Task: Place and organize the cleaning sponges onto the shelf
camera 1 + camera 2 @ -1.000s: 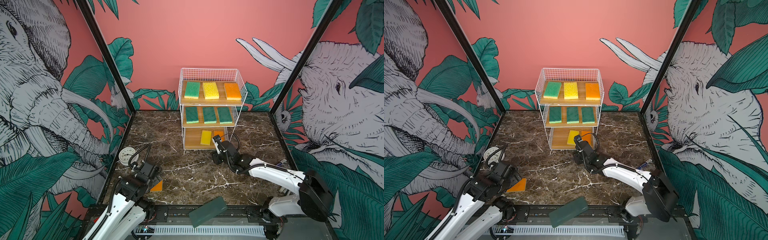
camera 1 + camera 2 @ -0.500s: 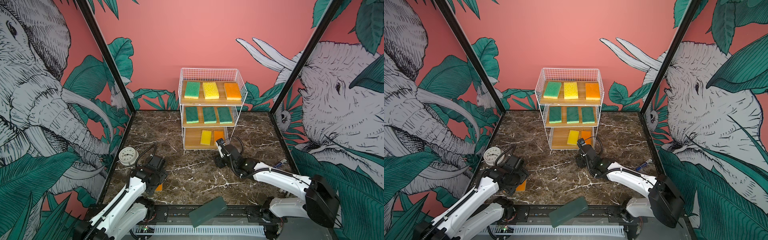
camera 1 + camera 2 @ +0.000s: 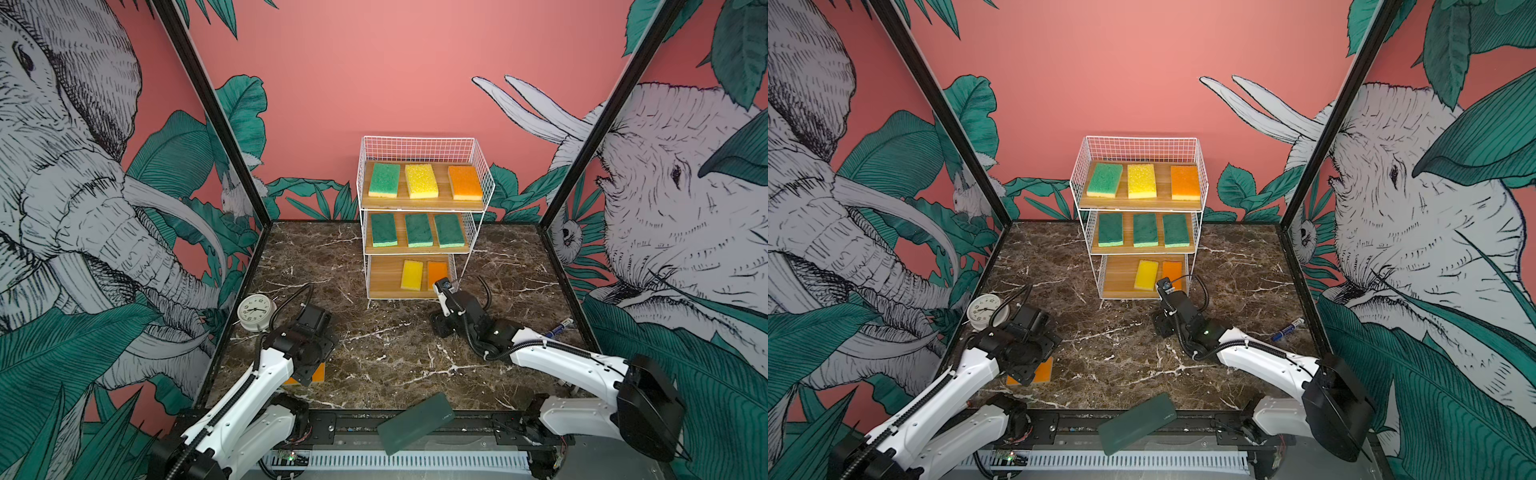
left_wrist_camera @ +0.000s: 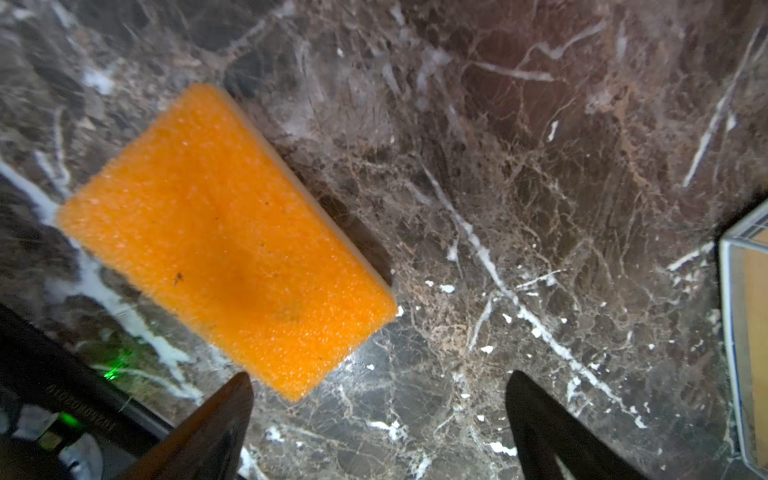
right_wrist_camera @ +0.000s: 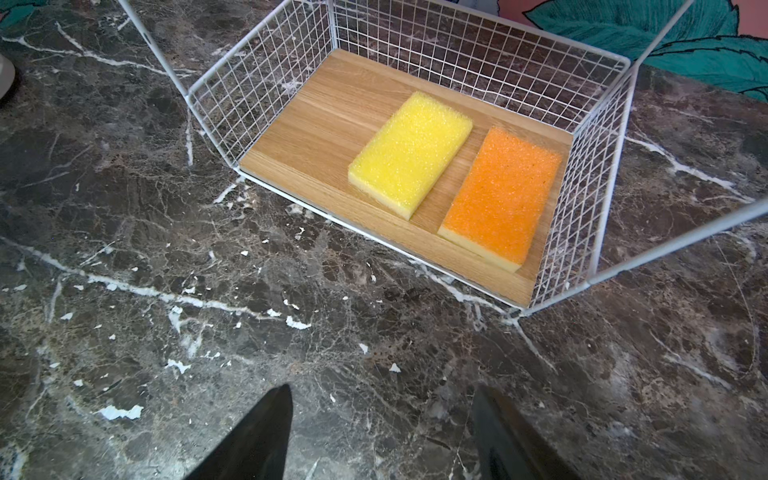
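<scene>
The shelf (image 3: 417, 149) stands at the back of the marble table, seen in both top views. Its top board holds a green (image 3: 384, 179), a yellow (image 3: 421, 180) and an orange sponge (image 3: 465, 183). Three dark green sponges (image 3: 419, 230) lie on the middle board. The bottom board carries a yellow sponge (image 5: 409, 153) and an orange sponge (image 5: 500, 195). One more orange sponge (image 4: 224, 237) lies flat on the table at the front left. My left gripper (image 4: 380, 376) hangs open just above the table, the sponge's corner beside one fingertip. My right gripper (image 5: 381, 388) is open and empty in front of the bottom board.
A white alarm clock (image 3: 256, 312) stands by the left wall behind my left arm. A dark green translucent slab (image 3: 415, 417) leans on the front rail. A blue marker (image 3: 561, 326) lies near the right wall.
My left arm has swung forward and down over the loose orange sponge, its jaws widening. My right gripper has drawn back from the bottom board, leaving the orange sponge there.
</scene>
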{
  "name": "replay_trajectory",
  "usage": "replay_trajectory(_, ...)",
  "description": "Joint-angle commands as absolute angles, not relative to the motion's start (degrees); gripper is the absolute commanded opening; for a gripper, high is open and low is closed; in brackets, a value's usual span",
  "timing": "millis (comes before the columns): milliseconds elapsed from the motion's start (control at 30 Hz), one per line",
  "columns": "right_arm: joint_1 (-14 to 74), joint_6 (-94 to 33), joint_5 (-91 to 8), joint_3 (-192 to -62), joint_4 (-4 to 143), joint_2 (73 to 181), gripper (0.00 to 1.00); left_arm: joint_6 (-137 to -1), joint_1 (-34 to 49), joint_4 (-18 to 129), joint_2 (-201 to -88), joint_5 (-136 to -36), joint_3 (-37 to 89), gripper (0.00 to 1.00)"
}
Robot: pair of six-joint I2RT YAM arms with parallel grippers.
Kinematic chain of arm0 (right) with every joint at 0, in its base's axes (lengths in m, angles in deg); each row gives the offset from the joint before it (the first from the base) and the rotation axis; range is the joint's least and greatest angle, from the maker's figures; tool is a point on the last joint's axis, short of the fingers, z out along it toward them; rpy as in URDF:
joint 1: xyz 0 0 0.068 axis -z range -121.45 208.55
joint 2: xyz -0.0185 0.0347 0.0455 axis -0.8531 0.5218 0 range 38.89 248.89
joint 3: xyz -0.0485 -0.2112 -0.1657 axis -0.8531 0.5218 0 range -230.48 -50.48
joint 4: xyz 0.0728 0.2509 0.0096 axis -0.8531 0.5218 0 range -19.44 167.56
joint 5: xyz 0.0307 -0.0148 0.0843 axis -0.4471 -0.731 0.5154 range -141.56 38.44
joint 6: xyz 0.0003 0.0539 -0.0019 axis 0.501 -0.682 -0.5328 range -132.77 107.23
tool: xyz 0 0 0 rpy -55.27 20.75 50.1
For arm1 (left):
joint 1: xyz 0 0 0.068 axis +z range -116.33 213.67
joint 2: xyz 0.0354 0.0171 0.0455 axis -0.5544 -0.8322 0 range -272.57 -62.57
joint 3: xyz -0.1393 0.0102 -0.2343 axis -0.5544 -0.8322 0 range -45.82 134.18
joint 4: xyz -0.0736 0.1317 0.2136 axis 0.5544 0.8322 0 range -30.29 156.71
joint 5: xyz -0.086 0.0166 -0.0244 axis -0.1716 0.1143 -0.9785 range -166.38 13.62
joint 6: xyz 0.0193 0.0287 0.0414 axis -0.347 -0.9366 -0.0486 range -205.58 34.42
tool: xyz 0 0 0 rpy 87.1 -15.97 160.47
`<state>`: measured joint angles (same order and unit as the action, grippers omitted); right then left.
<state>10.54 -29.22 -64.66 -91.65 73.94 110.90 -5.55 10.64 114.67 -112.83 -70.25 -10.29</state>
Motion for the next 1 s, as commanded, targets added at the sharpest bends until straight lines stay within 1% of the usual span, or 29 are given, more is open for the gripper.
replay_trajectory(0, 10.5, -29.4, -65.4, -90.8, 71.7, 110.9, 0.72, -5.3, 11.1, 121.5, -111.8, -66.6, -6.4, 0.96)
replay_trajectory(100, 10.5, -29.7, -65.4, -90.9, 71.4, 111.4, 0.66, -5.0, 11.1, 121.5, -113.2, -67.8, -7.1, 0.97)
replay_trajectory(233, 10.5, -29.7, -65.6, -90.9, 71.0, 111.1, 0.71, -2.8, 11.1, 116.1, -113.1, -70.2, -11.2, 0.97)
replay_trajectory(333, 10.5, -29.3, -65.4, -91.3, 71.2, 111.3, 0.72, -2.0, 11.2, 115.5, -114.0, -70.6, -12.5, 0.97)
replay_trajectory(567, 10.5, -29.4, -65.1, -92.0, 70.3, 112.7, 0.73, 1.3, 11.4, 112.5, -114.8, -73.2, -15.6, 0.97)
replay_trajectory(733, 10.5, -29.3, -64.9, -92.1, 69.9, 113.4, 0.72, 1.7, 13.9, 107.9, -116.7, -75.1, -18.0, 0.98)
replay_trajectory(967, 10.6, -28.9, -65.3, -92.7, 69.8, 114.9, 0.73, 1.8, 15.5, 107.9, -118.0, -73.5, -17.3, 0.99)
